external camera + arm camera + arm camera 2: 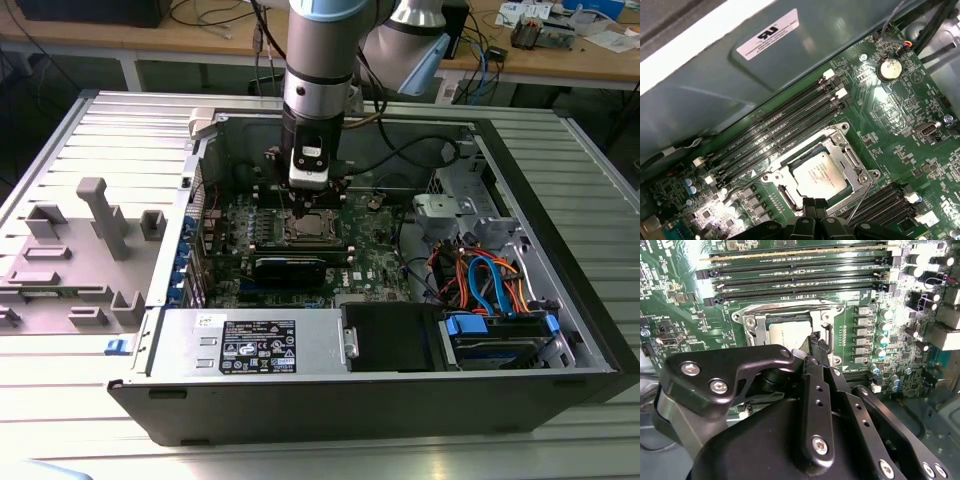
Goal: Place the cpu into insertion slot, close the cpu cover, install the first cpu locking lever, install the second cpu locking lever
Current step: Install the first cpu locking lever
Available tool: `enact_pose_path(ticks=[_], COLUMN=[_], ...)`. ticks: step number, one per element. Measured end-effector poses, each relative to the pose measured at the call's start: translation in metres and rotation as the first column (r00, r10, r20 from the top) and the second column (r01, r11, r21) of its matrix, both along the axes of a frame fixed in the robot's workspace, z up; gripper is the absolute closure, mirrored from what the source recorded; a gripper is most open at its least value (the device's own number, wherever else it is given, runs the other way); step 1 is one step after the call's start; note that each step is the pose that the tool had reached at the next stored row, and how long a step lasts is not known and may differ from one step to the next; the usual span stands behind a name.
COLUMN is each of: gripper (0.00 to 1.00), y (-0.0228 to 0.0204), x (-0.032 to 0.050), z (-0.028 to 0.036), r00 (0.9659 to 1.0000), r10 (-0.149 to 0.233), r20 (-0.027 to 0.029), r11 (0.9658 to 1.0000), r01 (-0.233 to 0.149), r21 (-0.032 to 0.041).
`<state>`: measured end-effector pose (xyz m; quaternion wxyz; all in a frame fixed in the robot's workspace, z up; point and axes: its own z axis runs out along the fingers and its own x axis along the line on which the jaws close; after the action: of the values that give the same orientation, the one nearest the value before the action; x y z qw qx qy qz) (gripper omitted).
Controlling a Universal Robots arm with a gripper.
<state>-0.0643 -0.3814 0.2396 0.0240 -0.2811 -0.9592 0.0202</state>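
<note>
The cpu (819, 172), a silvery-tan square chip, lies in the insertion slot (774, 177) on the green motherboard. The silvery cpu cover (847, 155) lies flat around its edges. A thin wire locking lever (860, 200) runs along one side of the socket. My gripper (814, 204) hangs just above the socket's edge with its black fingertips pressed together and nothing between them. In the second wrist view the gripper (816, 344) tips sit over the cpu (787, 332) beside the cover (757, 325). The exterior view has the gripper (308, 205) inside the open case, right above the cpu (308, 228).
Long black memory slots (775, 130) flank the socket. The open computer case holds a power supply (250, 340) at the front and a drive bay with blue and orange cables (490, 280) on the exterior view's right. A grey fixture (90, 240) sits on the table at that view's left.
</note>
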Motion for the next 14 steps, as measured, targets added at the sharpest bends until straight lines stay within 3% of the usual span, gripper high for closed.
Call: enact_pose_path(ticks=[5, 14], gripper=[0.89, 0.89], y=[0.0000, 0.0000], x=[0.0000, 0.0000], z=[0.0000, 0.0000], r00=[0.9994, 0.9948], r10=[0.033, 0.102], r20=[0.0000, 0.0000], r11=[0.9994, 0.9948], r01=[-0.033, -0.102], r21=[0.0002, 0.0009])
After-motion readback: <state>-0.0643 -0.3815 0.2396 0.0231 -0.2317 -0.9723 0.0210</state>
